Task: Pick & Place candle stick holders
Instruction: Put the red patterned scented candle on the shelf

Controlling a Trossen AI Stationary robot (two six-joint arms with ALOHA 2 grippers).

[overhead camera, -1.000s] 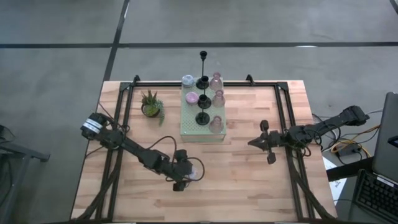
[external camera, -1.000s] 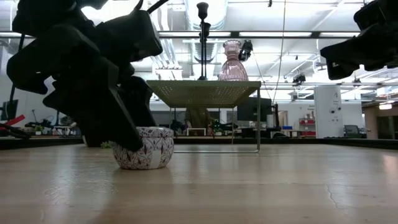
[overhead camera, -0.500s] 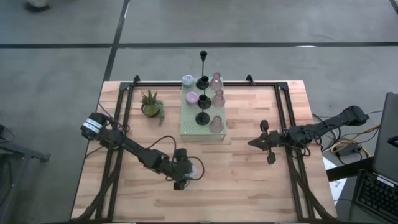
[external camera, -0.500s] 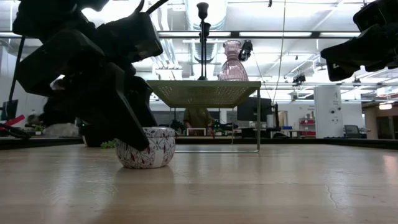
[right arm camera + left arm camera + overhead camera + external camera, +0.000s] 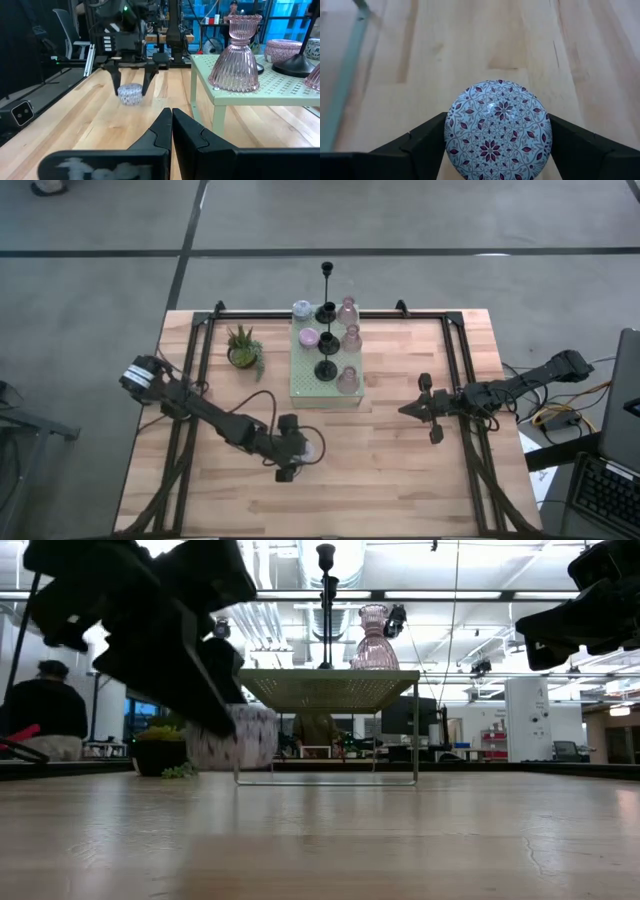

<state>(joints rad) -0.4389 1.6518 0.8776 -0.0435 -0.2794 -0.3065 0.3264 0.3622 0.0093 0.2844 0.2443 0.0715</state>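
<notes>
– White with plum petals, the stubby holder (image 5: 497,130): where do you have it?

– You have it in the left gripper (image 5: 300,450), out on the bare wood of the table (image 5: 400,490), a short way in front of the pale green board (image 5: 303,385). The two dark fingers (image 5: 427,142) stand wide, and each one presses a side of the holder. You hold it, plainly. In the low view its base looks clear of the wood.

– And your other arm?

– Your right gripper (image 5: 420,410) hangs over the table to the right of the board, apart from it. Its fingers are pressed together with nothing between them.

– What stands on the board?

– You see three pink glass holders (image 5: 352,338) in a line along its right side, all upright. Left of them stand two black holders (image 5: 326,368) with round bases. A third black one, the tall-stemmed holder (image 5: 326,270), is at the far edge. Two more pastel holders (image 5: 309,337) sit on the board's far left part. The board is raised on thin legs, as your low view shows.

– Anything else near you?

– A small potted plant (image 5: 243,348) sits on the table left of the board. A person (image 5: 45,710) is in the room beyond, well away from the table.
</notes>
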